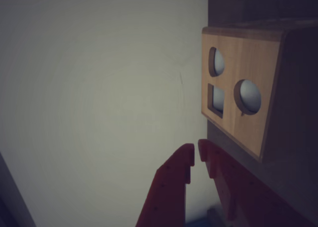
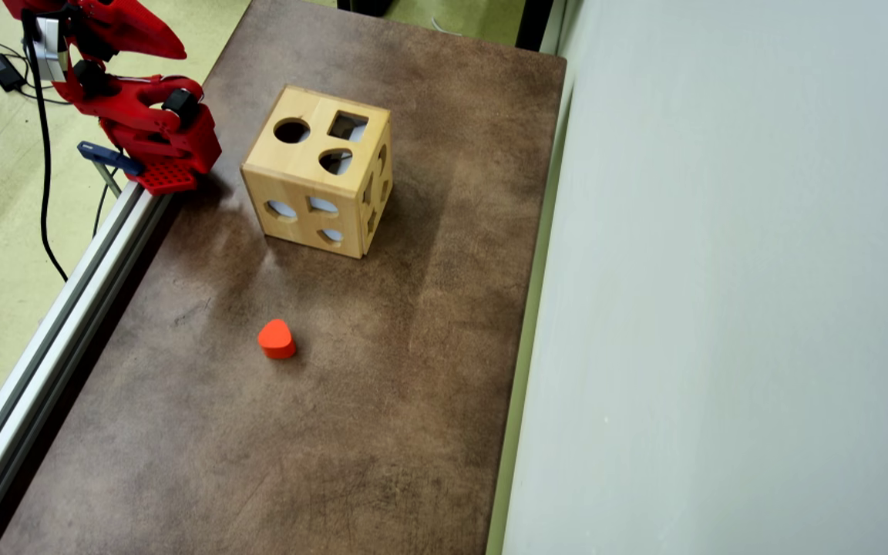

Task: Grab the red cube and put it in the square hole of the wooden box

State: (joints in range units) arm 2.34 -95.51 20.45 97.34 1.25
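One wooden box (image 2: 317, 181) sits on the brown bench (image 2: 382, 401), toward its far end in the overhead view, near the red arm (image 2: 139, 127) clamped at the bench's left edge. Its top face carries three openings: a round one, the square hole (image 2: 348, 126) and a rounded teardrop one. An orange-red heart-like block (image 2: 277, 339) lies alone on the bench, well apart from the box. No red cube shows in either view. In the wrist view the hand (image 1: 196, 154) has its two red fingertips nearly pressed together with nothing between them, and the box's top face stands to the right, square hole (image 1: 217, 100) visible.
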